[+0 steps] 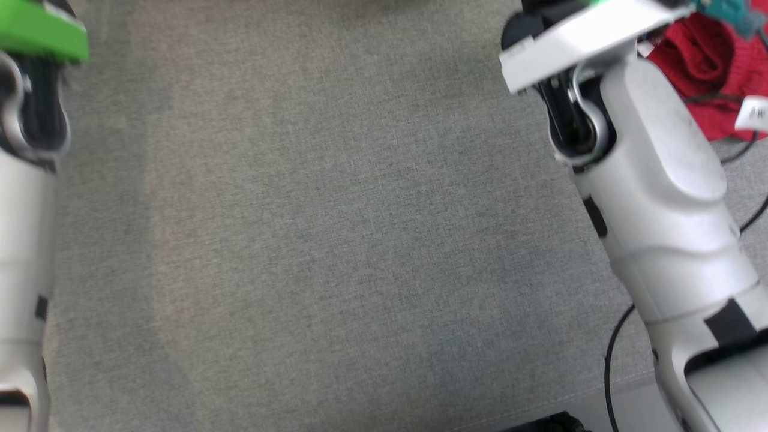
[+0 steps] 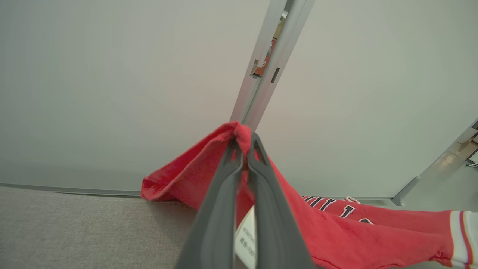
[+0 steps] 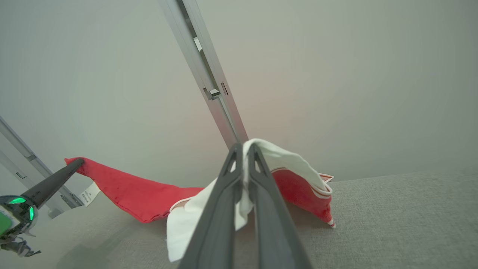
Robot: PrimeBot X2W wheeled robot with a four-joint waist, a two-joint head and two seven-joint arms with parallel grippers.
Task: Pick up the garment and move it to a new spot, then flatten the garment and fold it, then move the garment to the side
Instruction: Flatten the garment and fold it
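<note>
Left side: left gripper (image 2: pixel 244 144) has its jaws pressed together on a bunched fold of the red garment (image 2: pixel 358 235), holding that corner above the table (image 1: pixel 336 240). A white label (image 2: pixel 246 239) hangs just below the pinch.

Middle: the garment sags from the left pinch and runs toward the right one. Its low middle touches the grey table near the wall. Black lettering and red-and-white trim show on the spread part. A grey post (image 2: pixel 269 63) stands behind it.

Right side: right gripper (image 3: pixel 244 149) is clamped on a white-and-red edge, also raised. Loose white cloth hangs under the fingers.

Head view: bare grey table between the two forearms. Red cloth (image 1: pixel 714 72) lies at the upper right, beyond the right arm; cannot tell whether it belongs to the held garment.

Step, as judged: first one, garment picked up at two points, not yet set at a new spot.

Next move calls for: carrying both pinches together to the bare area, keeping them apart so the cloth stays stretched, then lowering evenly so it lands flat for smoothing.
</note>
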